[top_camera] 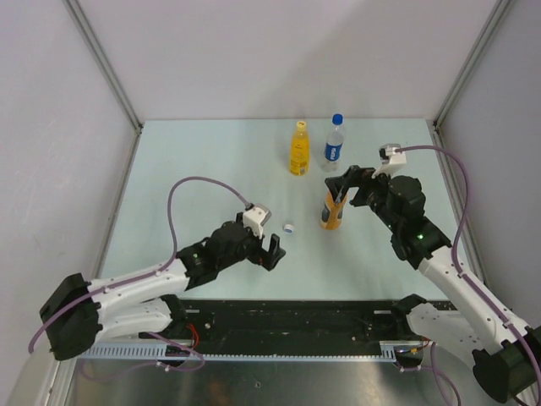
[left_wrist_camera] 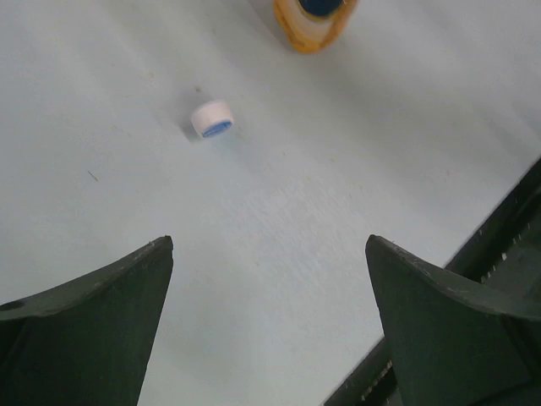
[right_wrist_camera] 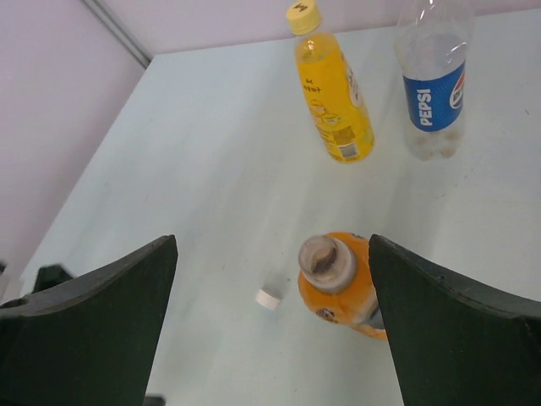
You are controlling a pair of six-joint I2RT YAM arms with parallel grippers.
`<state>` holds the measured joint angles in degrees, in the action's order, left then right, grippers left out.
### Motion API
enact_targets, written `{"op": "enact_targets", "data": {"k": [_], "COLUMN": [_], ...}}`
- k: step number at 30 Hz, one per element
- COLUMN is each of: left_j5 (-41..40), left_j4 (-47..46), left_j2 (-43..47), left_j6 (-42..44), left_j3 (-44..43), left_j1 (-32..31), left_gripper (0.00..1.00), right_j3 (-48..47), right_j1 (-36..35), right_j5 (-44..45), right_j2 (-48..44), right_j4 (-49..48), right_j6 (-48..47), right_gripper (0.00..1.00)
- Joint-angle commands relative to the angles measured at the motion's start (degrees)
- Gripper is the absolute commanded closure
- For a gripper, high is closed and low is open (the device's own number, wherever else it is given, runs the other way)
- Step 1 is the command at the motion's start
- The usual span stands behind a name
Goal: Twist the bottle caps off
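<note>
Right fingers (right_wrist_camera: 448,321): spread wide, empty, close by the open-necked orange plastic bottle (right_wrist_camera: 342,292), mid-bench (top_camera: 194,161).
Left fingers (left_wrist_camera: 93,330): wide, empty, near edge.
White round plastic cap (top_camera: 289,227): off, lying just beside that bottle.
Next, I reckon: capped yellow plastic bottle (top_camera: 299,150), far edge. Brace the body, twist squarely.

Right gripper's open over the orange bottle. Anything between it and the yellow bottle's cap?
Nothing visible. The right gripper hangs open over the uncapped orange plastic bottle; bare table lies between that and the yellow plastic bottle with its yellow screw cap. The clear blue-labelled bottle stands beside it, apart.
</note>
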<state>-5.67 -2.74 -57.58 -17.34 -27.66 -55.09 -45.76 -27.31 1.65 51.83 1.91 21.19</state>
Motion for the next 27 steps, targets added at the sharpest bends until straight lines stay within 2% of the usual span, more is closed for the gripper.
{"op": "enact_targets", "data": {"k": [1,6,15,20,27], "left_j5": [5.8,11.9,15.3,16.0,13.7], "left_j4": [-7.0,-8.3,-8.4,-8.3,-5.2], "left_j2": [-6.0,-16.8,-38.9,-50.5,-62.1], "left_j6": [2.4,5.0,8.6,8.6,10.3], "left_j3": [-6.2,-16.3,-40.0,-53.4,-70.4], "left_j1": [5.7,12.4,20.3,22.9,23.9], "left_gripper": [0.00,0.00,0.01,0.01,0.01], "right_j3": [-0.4,-0.5,-1.8,-2.5,-3.3], "right_j1": [1.5,2.7,8.6,10.8,12.7], "right_j5": [-5.7,-8.4,-11.9,-14.1,-14.7], "right_j2": [-2.6,-4.0,-7.1,-7.0,-6.2], "right_j4": [1.0,2.0,3.6,3.8,5.2], "right_j6": [1.1,1.2,1.3,1.2,-0.1], "right_gripper": [0.01,0.01,0.01,0.01,0.01]}}
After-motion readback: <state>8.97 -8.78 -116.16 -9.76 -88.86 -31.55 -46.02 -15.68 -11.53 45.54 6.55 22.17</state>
